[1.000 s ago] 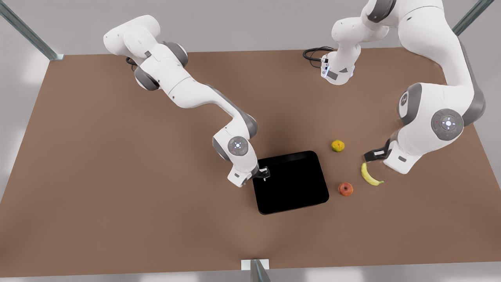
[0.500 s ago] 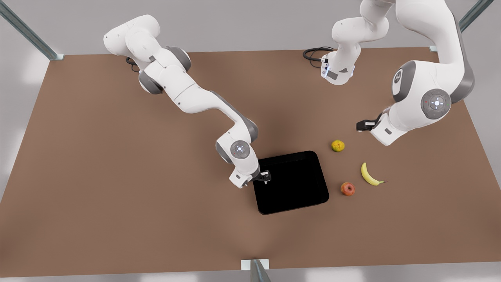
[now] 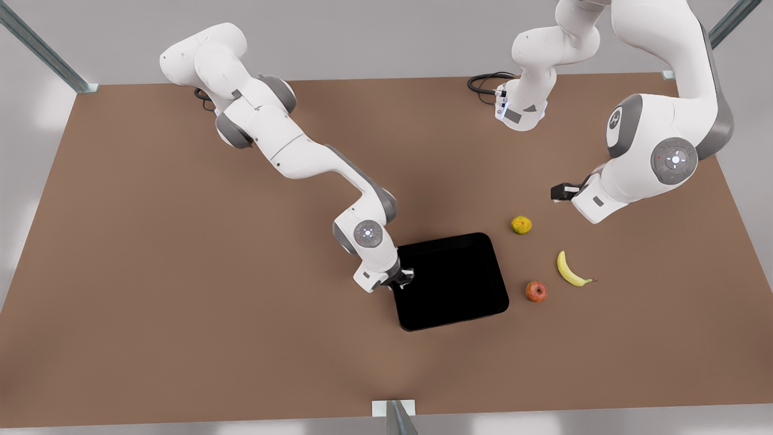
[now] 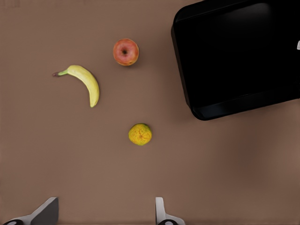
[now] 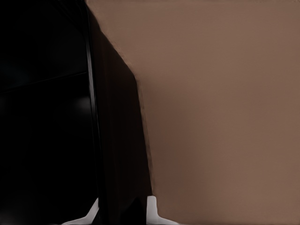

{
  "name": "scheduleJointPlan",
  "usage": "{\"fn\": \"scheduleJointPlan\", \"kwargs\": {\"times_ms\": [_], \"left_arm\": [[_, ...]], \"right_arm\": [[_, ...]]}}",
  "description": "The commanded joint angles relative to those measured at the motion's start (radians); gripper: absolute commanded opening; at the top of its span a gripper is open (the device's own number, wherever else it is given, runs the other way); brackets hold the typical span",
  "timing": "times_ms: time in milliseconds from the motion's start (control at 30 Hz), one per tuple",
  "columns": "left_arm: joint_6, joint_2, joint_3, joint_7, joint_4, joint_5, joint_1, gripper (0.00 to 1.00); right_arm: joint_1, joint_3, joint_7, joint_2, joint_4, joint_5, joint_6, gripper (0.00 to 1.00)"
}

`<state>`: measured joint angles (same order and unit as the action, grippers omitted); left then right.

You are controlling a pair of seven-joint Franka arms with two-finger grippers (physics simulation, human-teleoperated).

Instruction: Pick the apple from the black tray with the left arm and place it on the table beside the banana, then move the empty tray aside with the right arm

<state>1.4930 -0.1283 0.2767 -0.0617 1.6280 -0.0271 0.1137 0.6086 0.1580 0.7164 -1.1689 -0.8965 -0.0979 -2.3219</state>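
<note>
The right gripper (image 3: pixel 403 279) reaches down with its fingers astride the rim of the single black tray (image 3: pixel 450 281) at the tray's 9 o'clock edge, clamped on that rim. The left gripper (image 3: pixel 560 193) hangs spread wide and empty, raised well above the table (image 3: pixel 181 272). One apple (image 3: pixel 535 292) lies at the one banana (image 3: pixel 570 270)'s 8 o'clock; one yellow-green fruit (image 3: pixel 521 225) sits at its 11 o'clock.
</note>
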Motion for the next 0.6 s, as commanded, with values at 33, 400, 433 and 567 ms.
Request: {"fn": "scheduleJointPlan", "kwargs": {"times_ms": [33, 400, 433, 567], "left_arm": [[0.000, 0.001, 0.001, 0.063, 0.000, -0.002, 0.000, 1.00], [-0.002, -0.002, 0.001, 0.063, -0.007, -0.004, 0.000, 1.00], [-0.002, -0.002, 0.001, 0.063, -0.007, -0.004, 0.000, 1.00], [-0.002, -0.002, 0.001, 0.063, -0.007, -0.004, 0.000, 1.00]], "right_arm": [[-0.003, 0.000, -0.006, 0.002, 0.001, -0.013, -0.002, 0.28], [-0.023, 0.034, -0.020, 0.052, 0.002, -0.006, 0.044, 0.15], [-0.023, 0.035, -0.018, 0.064, 0.002, -0.006, 0.061, 0.15], [-0.033, 0.035, -0.032, 0.115, -0.001, -0.008, 0.116, 0.00]]}}
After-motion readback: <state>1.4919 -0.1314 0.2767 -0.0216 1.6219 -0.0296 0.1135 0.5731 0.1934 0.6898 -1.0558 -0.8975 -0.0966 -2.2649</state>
